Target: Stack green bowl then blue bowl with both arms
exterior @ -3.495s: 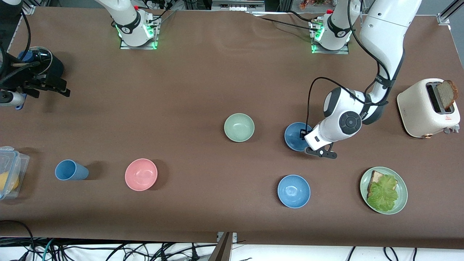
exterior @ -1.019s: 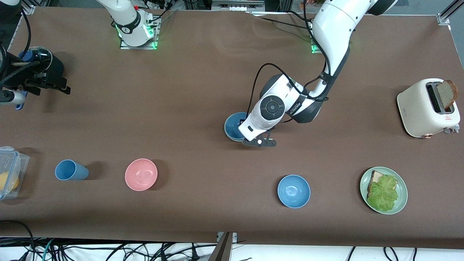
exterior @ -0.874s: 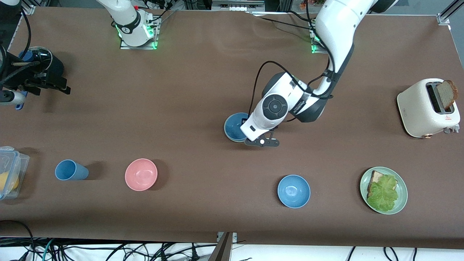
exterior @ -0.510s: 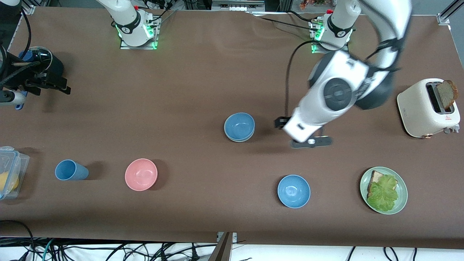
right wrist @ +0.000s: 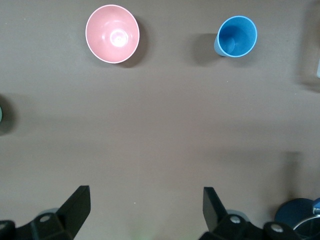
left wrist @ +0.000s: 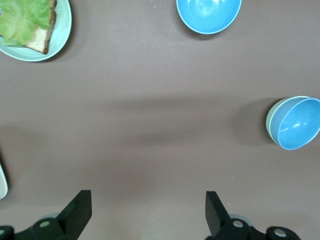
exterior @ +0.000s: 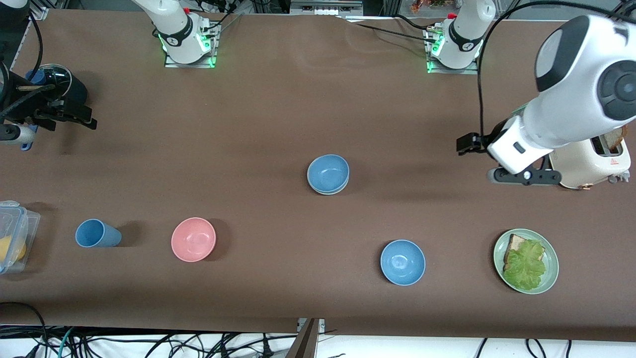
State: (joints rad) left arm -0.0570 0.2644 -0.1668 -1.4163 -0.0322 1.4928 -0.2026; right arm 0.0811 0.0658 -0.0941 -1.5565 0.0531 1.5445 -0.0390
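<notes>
At the middle of the brown tabletop (exterior: 278, 124) a small round matte mid-blue bowl (exterior: 327, 172) sits nested inside the small round pale sage-green bowl (exterior: 329, 191), of which only a thin pale rim shows beneath it; the left wrist view shows the same pair, the blue bowl tipped slightly within the green rim. Judged from this, the stack the task asks for looks finished, with nothing obvious left but for the arms to clear away. The left tool (exterior: 522, 175) hangs empty over the tabletop just beside the cream toaster (exterior: 589, 161) at the left arm's end, its two black fingers (left wrist: 78, 210) spread wide apart with nothing between them. The right tool (right wrist: 145, 212) waits over the right arm's end of the tabletop, its fingers likewise spread and empty. A second identical blue bowl (exterior: 402, 262) stands untouched nearer the front camera, well apart from the stack, near the wider flat green plate of bread and lettuce (exterior: 525, 261).
</notes>
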